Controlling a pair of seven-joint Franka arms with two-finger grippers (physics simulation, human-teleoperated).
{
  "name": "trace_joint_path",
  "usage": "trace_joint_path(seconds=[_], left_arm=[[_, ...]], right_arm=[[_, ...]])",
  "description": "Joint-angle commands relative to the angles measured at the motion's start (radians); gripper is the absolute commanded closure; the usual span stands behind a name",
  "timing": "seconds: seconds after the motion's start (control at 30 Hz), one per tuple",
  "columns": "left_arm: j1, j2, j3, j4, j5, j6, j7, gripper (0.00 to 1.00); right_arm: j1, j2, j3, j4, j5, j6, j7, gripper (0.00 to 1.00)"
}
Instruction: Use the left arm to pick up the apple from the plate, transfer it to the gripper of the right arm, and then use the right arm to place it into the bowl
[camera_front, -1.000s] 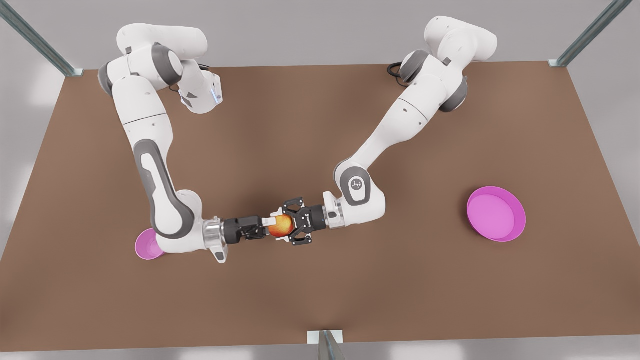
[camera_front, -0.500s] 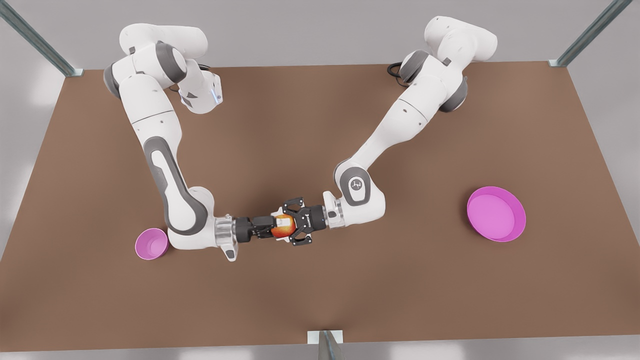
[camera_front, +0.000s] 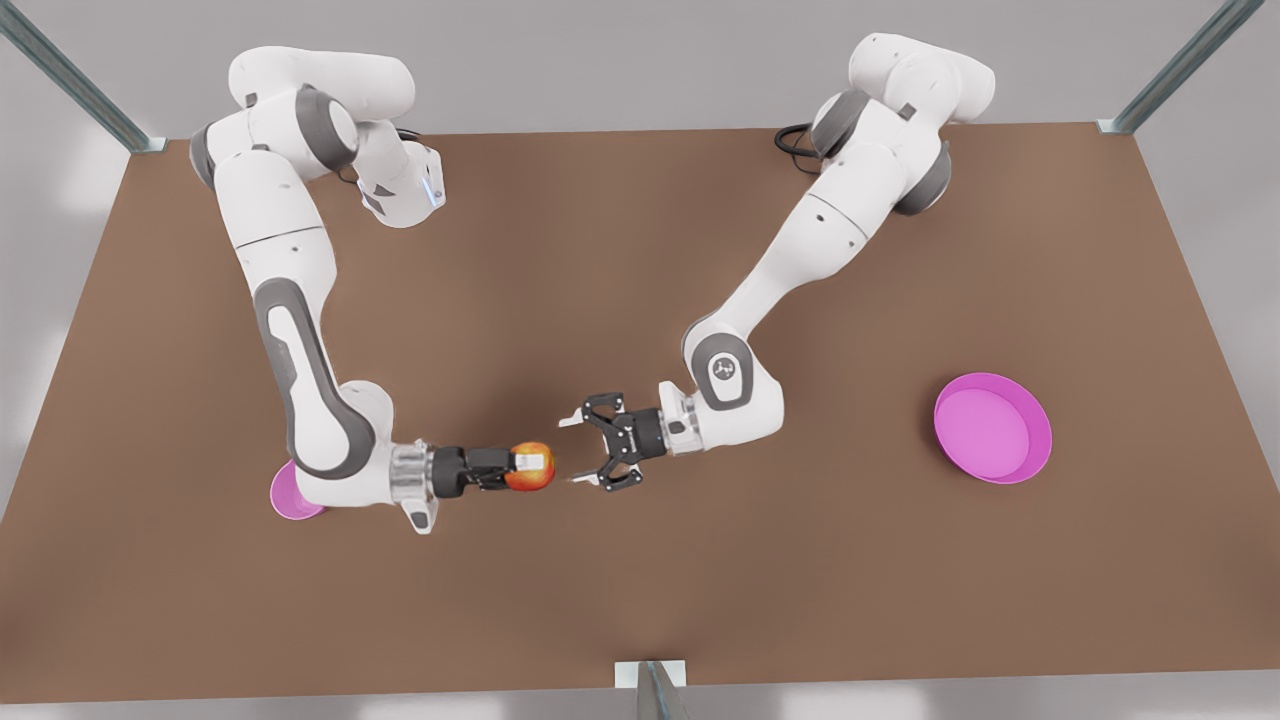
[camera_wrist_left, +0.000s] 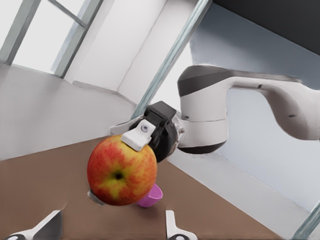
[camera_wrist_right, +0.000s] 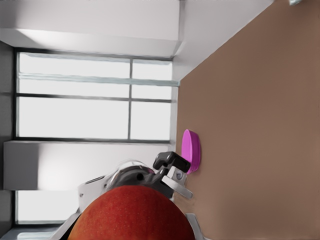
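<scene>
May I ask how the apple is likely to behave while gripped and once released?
The apple is round and glossy, so it may slip or swivel between the small pads of the right end effector. It looks rigid, unlikely to deform. Released outside the bowl, it would probably roll. The left end effector stands open nearby.

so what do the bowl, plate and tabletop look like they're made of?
Bowl: smooth pink, matte, plastic-like. Plate: same glossless magenta look, probably plastic too. Tabletop: flat brown, no grain visible, could be board or laminate. All rendered, so only a guess.
</scene>
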Motion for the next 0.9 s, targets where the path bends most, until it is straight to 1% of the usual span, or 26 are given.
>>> trace_joint_path(seconds=[0.0, 0.03, 0.07, 0.1, 0.13, 0.17, 0.2, 0.23, 0.27, 0.3, 0.33, 0.37, 0.4, 0.43, 0.47, 0.5, 0.53, 0.57, 0.6, 0.8, 0.87], left_arm=[[0.077, -0.121, 0.004, -0.173, 0.082, -0.052, -0.006, 0.00], [0.163, -0.212, 0.008, -0.291, 0.335, -0.126, -0.190, 0.00], [0.227, -0.267, 0.008, -0.308, 0.726, -0.213, -0.486, 0.00], [0.272, -0.301, 0.009, -0.305, 0.935, -0.298, -0.633, 0.00], [0.324, -0.339, 0.020, -0.305, 1.079, -0.416, -0.720, 0.00], [0.384, -0.371, 0.032, -0.278, 1.266, -0.555, -0.802, 0.00], [0.439, -0.379, 0.047, -0.213, 1.429, -0.690, -0.845, 0.00], [0.444, -0.416, 0.057, -0.212, 1.551, -0.740, -0.915, 0.00], [0.445, -0.439, 0.060, -0.192, 1.611, -0.813, -0.943, 0.00], [0.439, -0.442, 0.069, -0.091, 1.732, -1.002, -1.035, 0.00], [0.448, -0.442, 0.070, 0.011, 1.768, -1.145, -1.202, 0.00], [0.447, -0.496, 0.110, 0.017, 1.770, -1.135, -1.435, 0.00], [0.451, -0.540, 0.113, 0.017, 1.770, -1.132, -1.521, 0.00], [0.435, -0.621, 0.178, -0.009, 1.753, -1.067, -1.615, 0.00], [0.381, -0.710, 0.273, -0.135, 1.699, -0.964, -1.621, 0.00], [0.358, -0.801, 0.319, -0.261, 1.653, -0.852, -1.646, 0.00], [0.353, -0.813, 0.319, -0.271, 1.656, -0.856, -1.646, 0.00], [0.359, -0.752, 0.319, -0.183, 1.656, -0.936, -1.646, 0.00], [0.361, -0.691, 0.319, -0.107, 1.659, -0.945, -1.656, 0.00], [0.364, -0.687, 0.320, -0.109, 1.653, -0.968, -1.656, 0.00], [0.366, -0.687, 0.320, -0.109, 1.653, -0.968, -1.656, 0.00]], right_arm=[[-0.034, -0.002, -0.001, 0.002, -0.058, -0.066, 0.020, 0.28], [-0.052, -0.002, -0.001, 0.002, -0.078, -0.086, 0.020, 0.28], [-0.078, -0.002, -0.001, 0.002, -0.104, -0.092, 0.017, 0.28], [-0.103, -0.002, -0.001, 0.007, -0.124, -0.135, 0.020, 0.28], [-0.126, -0.002, -0.001, 0.007, -0.142, -0.144, 0.019, 0.28], [-0.160, -0.002, -0.001, 0.008, -0.172, -0.172, 0.019, 0.28], [-0.186, 0.000, -0.001, 0.008, -0.187, -0.193, 0.019, 0.28], [-0.203, 0.000, -0.006, 0.011, -0.190, -0.213, 0.017, 0.28], [-0.220, 0.000, -0.006, 0.025, -0.215, -0.230, 0.019, 0.28], [-0.250, 0.001, -0.006, 0.034, -0.233, -0.249, 0.019, 0.28], [-0.267, 0.003, -0.013, 0.047, -0.239, -0.256, 0.019, 0.28], [-0.292, 0.006, -0.018, 0.051, -0.253, -0.278, 0.017, 0.28], [-0.298, 0.012, -0.036, 0.068, -0.254, -0.296, 0.015, 0.28], [-0.299, 0.014, -0.064, 0.088, -0.254, -0.319, 0.015, 0.27], [-0.299, 0.030, -0.089, 0.113, -0.254, -0.353, 0.015, 0.27], [-0.307, 0.073, -0.102, 0.169, -0.254, -0.404, 0.011, 0.27], [-0.318, 0.080, -0.105, 0.176, -0.254, -0.408, 0.005, 0.27], [-0.339, 0.098, -0.104, 0.177, -0.256, -0.436, -0.009, 0.27], [-0.359, 0.110, -0.107, 0.183, -0.256, -0.462, -0.017, 0.27], [-0.404, 0.135, -0.174, 0.228, -0.262, -0.574, -0.061, 0.27], [-0.410, 0.181, -0.211, 0.300, -0.262, -0.625, -0.061, 0.27]])
